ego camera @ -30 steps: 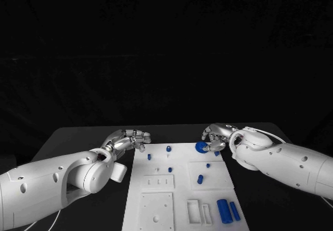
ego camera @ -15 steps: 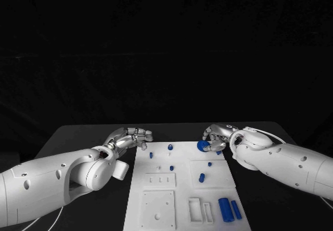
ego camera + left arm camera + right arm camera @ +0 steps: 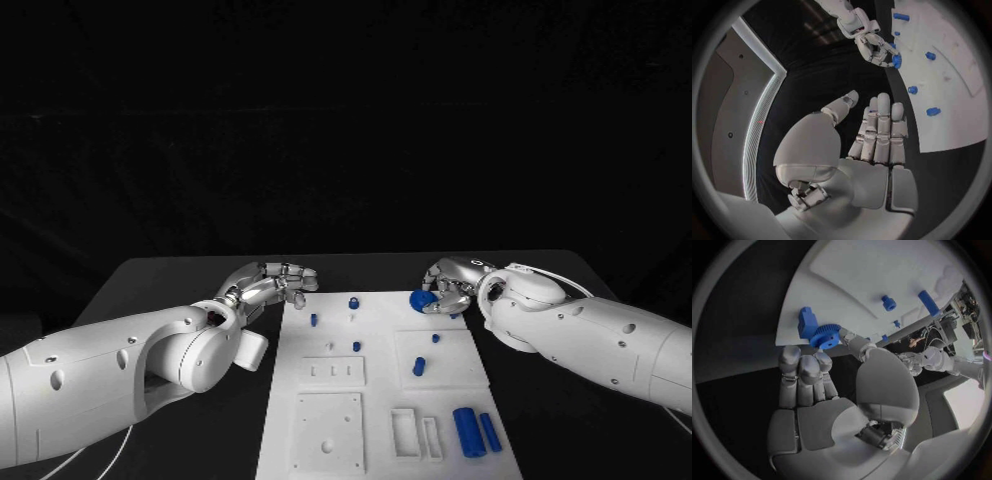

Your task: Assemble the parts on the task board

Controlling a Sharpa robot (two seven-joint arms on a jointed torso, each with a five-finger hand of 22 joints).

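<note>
Gear (image 3: pixel 824 336) on the task board still needs gripping by the right hand (image 3: pixel 450 285); left hand (image 3: pixel 271 284) hovers empty, fingers loosely curled.

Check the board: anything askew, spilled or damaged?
Nothing stands out. The task board lies flat, its blue parts stand or lie on it, and the right hand reaches around a blue gear at the far edge. The left hand holds nothing.

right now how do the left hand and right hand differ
The right hand reaches around a blue gear at the task board's far right corner; the left hand holds nothing, its fingers straight and close together. The right hand is over the board, the left hand beside its far left corner, off it. Both are silver, on white arms.
</note>
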